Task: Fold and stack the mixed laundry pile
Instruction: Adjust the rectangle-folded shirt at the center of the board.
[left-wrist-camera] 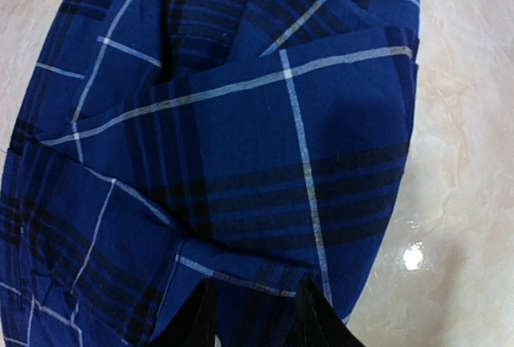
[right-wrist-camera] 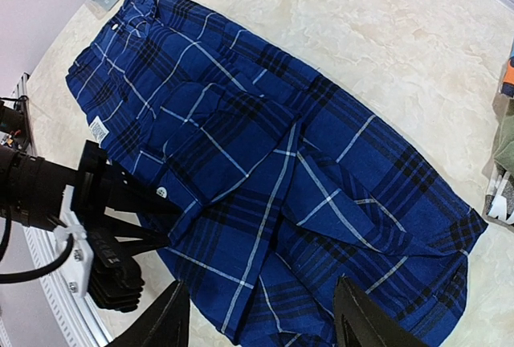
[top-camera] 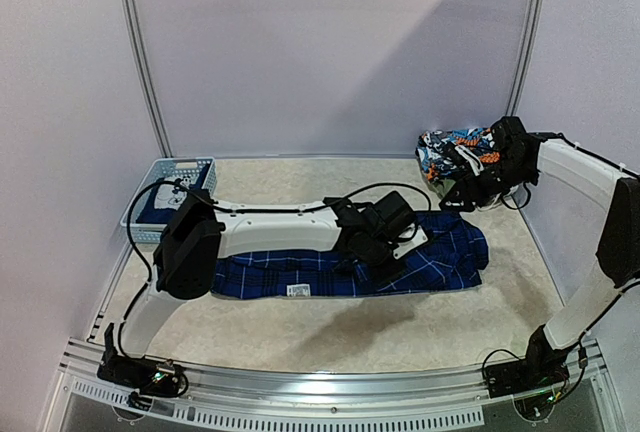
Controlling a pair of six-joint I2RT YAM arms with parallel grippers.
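Note:
A blue-and-black plaid shirt (top-camera: 440, 252) lies spread across the middle of the table, partly folded over itself, with a white label (top-camera: 298, 290) at its near edge. My left gripper (top-camera: 385, 264) reaches over it. In the left wrist view the left gripper (left-wrist-camera: 257, 319) is partly open at a cuffed edge of the plaid shirt (left-wrist-camera: 265, 146). A pile of colourful garments (top-camera: 450, 150) sits at the back right. My right gripper (top-camera: 462, 192) hovers beside that pile. In the right wrist view the right gripper (right-wrist-camera: 261, 327) is open above the plaid shirt (right-wrist-camera: 321, 178) and holds nothing.
A light-blue slotted basket (top-camera: 165, 174) stands at the back left with a dark navy garment (top-camera: 160, 209) inside. Pale walls close off the back and both sides. A metal rail (top-camera: 330, 382) runs along the table's near edge.

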